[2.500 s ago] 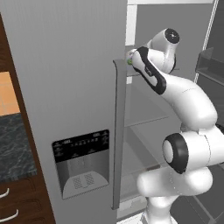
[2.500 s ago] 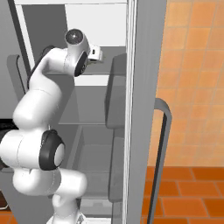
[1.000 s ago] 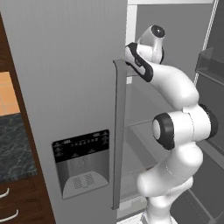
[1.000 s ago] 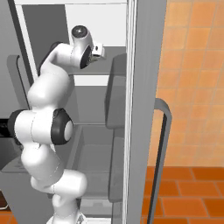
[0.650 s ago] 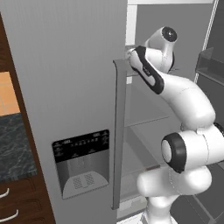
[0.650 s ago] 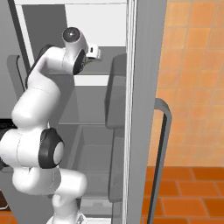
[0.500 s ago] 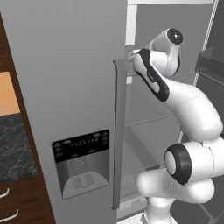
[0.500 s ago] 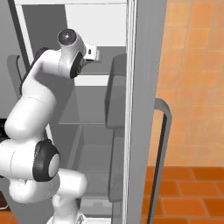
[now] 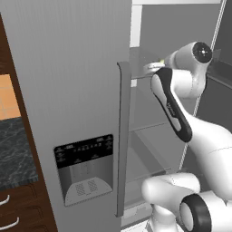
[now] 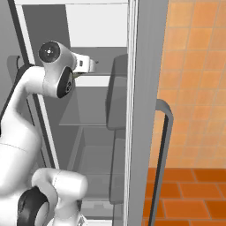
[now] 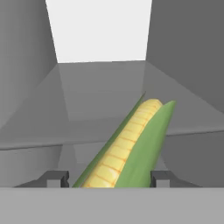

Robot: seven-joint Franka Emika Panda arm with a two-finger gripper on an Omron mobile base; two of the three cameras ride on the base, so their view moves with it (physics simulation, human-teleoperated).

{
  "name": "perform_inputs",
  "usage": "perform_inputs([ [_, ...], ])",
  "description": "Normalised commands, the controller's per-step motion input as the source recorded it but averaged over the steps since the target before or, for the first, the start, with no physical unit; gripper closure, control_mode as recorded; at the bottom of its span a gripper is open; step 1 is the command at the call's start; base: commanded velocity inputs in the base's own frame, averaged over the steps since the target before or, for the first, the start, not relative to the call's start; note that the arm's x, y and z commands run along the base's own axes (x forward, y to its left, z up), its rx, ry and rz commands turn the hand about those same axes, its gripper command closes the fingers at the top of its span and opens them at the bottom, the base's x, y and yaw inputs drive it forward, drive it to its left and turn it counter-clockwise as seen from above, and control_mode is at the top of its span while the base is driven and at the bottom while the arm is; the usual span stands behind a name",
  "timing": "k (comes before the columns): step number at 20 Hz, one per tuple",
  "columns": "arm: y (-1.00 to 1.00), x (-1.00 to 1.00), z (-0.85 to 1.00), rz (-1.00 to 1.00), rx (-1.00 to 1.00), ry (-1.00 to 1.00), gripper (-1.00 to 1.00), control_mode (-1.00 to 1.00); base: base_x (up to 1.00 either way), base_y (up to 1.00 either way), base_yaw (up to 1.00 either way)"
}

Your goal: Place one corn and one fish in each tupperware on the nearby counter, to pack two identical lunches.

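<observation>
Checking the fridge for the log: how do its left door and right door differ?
The left door is shut, its front facing out; the right door stands open, seen edge-on. The left door carries a dark dispenser panel; the right door shows bins on its inner side. Both are grey with a tall vertical handle.

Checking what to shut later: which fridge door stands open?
The right door, swung out edge-on beside the orange tiled wall; the left door, bearing the dispenser panel, is shut.
</observation>
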Motion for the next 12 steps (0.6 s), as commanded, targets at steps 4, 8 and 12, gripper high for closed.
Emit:
perform_inputs([
  [4,0.0,-1.0,-0.62,0.0,-0.09,-0.05,1.0,-1.0,0.0,0.0,0.0],
  [8,0.0,-1.0,-0.57,0.0,-0.06,-0.05,1.0,-1.0,0.0,0.0,0.0],
  [12,-0.01,-0.75,-0.46,0.0,-0.05,-0.05,1.0,1.0,-0.25,0.0,0.0],
])
